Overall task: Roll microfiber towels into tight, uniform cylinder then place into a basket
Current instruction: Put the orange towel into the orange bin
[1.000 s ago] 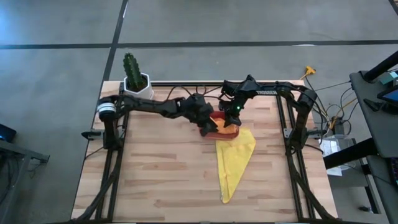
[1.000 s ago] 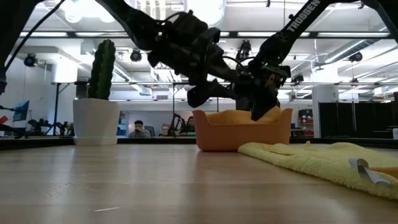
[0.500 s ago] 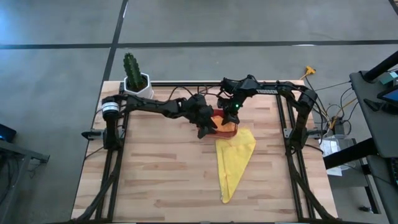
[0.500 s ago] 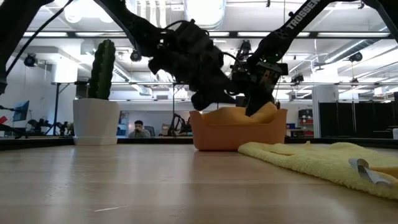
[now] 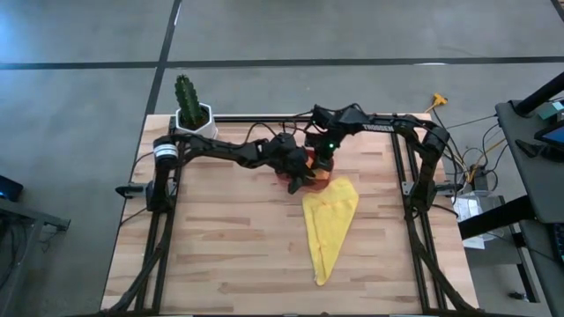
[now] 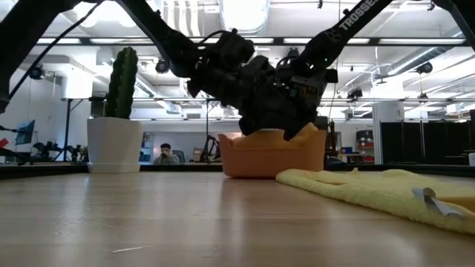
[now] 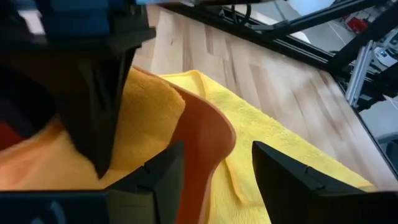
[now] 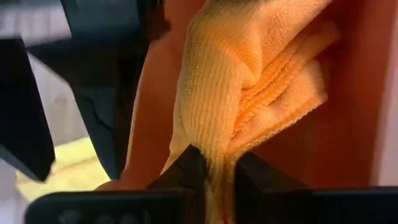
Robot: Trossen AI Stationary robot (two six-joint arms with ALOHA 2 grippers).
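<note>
Basket (image 6: pixel 272 154) of salmon-red plastic serves as the landmark: it stands upright on the wooden tabletop (image 5: pixel 229 238), toward the far edge, well apart from the white pot with a green cactus (image 5: pixel 191 110) at the far left corner.

Orange towel (image 8: pixel 249 81) lies bunched inside the basket, its folds rising above the rim in the low view. It is crumpled rather than a neat cylinder.

Yellow towel (image 5: pixel 328 224) lies flat and unrolled on the tabletop, one broad end touching the basket's near side, the rest tapering away from the basket toward the front edge. A small label shows at its near end in the low view.

Left tool (image 7: pixel 214 171) sits at the basket's near wall, fingers apart and straddling the rim: one finger (image 7: pixel 158 177) inside against the orange towel, the other (image 7: pixel 292 180) outside above the yellow towel. Whether the fingers press on the wall cannot be told.

Right tool (image 8: pixel 214 171) hangs over the basket from its far side, fingers nearly together with a pinch of the orange towel caught between the tips (image 8: pixel 186 165).

Both arms meet directly above the basket in the high view. A person sits in the room beyond the tabletop, left of the basket in the low view.
</note>
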